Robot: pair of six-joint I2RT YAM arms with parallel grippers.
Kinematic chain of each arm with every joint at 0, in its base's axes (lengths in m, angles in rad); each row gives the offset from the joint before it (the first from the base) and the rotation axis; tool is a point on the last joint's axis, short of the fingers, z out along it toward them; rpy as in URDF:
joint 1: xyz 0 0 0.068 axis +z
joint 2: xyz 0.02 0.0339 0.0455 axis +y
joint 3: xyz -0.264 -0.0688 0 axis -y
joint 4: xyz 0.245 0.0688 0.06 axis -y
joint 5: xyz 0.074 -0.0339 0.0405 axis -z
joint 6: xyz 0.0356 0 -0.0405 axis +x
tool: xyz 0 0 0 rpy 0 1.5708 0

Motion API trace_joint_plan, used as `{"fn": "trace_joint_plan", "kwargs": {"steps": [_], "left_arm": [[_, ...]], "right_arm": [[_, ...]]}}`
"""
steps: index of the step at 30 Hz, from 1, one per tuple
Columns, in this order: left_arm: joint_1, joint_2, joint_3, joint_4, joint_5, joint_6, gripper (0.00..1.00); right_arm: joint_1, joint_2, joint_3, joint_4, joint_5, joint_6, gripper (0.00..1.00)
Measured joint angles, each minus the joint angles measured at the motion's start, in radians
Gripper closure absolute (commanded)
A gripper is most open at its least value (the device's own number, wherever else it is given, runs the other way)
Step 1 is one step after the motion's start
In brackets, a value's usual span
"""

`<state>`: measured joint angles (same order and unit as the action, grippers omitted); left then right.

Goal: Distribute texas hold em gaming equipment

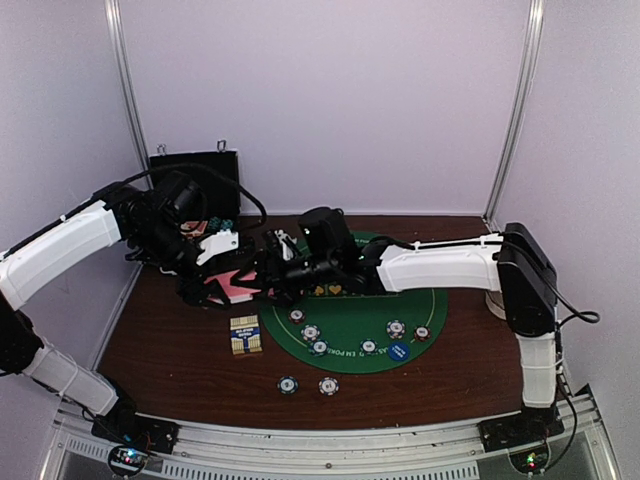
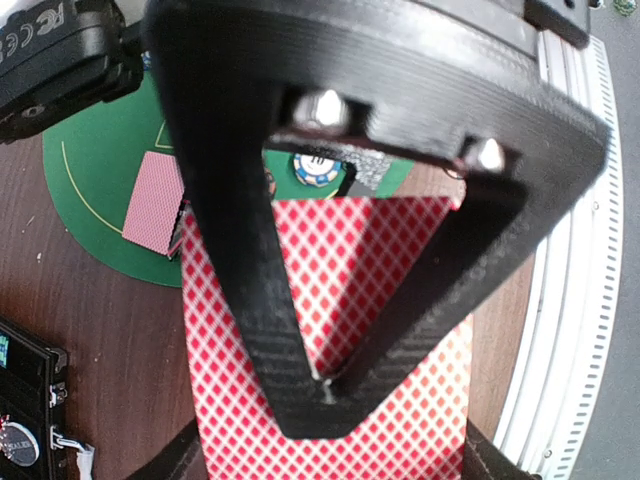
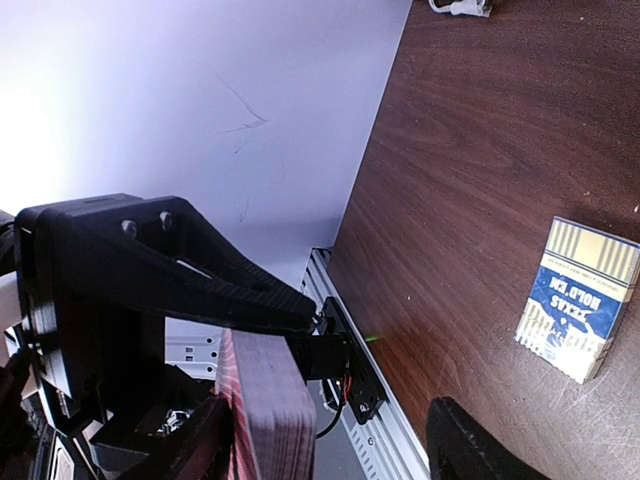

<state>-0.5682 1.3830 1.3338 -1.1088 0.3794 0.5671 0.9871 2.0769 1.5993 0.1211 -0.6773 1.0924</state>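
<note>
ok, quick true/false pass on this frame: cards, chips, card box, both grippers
1. The left gripper is shut on the deck of pink-backed cards. True.
2. The card box lies on the green mat. False: it lies on the bare wooden table, beside the mat's left edge.
3. Every chip is on the mat. False: two striped chips lie on the wood in front of it.
4. The right gripper has its jaws apart. True.
</note>
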Motion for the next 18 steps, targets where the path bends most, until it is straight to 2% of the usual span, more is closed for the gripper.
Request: {"fn": "trace_joint_plan", "kwargs": {"steps": [11, 18], "left_arm": [[0.0, 0.0, -0.001, 0.002, 0.0, 0.0, 1.0], [0.0, 0.0, -0.003, 0.001, 0.0, 0.0, 1.0]], "right_arm": [[-0.012, -0.06, -0.037, -0.024, 0.0, -0.013, 0.6], [-0.024, -0.105, -0.068, -0.05, -0.001, -0.011, 0.68]]}}
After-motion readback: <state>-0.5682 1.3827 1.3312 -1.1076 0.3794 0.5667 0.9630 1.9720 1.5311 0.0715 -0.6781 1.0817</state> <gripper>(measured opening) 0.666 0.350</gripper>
